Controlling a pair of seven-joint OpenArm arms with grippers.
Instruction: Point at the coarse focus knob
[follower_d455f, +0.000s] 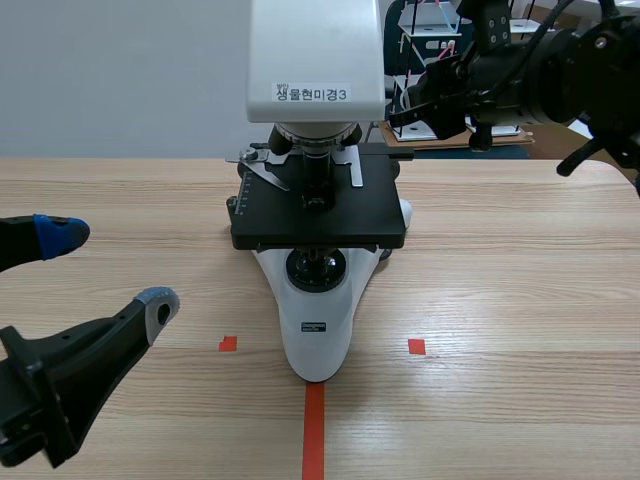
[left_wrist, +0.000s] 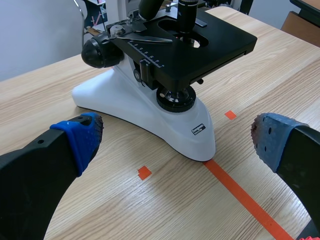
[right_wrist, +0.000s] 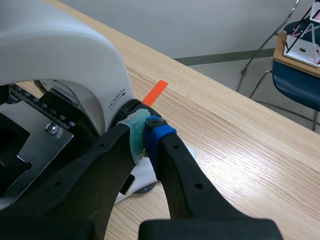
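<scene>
Microscope stands mid-tabletop, base toward the near edge; its white head is cut off by the scene's top edge. White label on the head reads "생물현미경3"; a smaller line above it is too fine to read. A small black badge on the base has lettering I cannot make out. On the microscope's neck, in the right wrist view, is the word "TENSION". The stage ruler shows numbers running up to 190. Right gripper is raised at the far right side of the microscope and clenched on nothing: grey-green pad and blue pad are pressed together. Its tip rests against the focus knob on the microscope's right side, just beside "TENSION". Only a black ridged rim of that knob shows; the rest is hidden behind the fingers. In the scene view the contact is blocked by the stage and head. Left gripper sits low at the near left, released, fingers spread wide, well apart from the microscope, holding nothing.
</scene>
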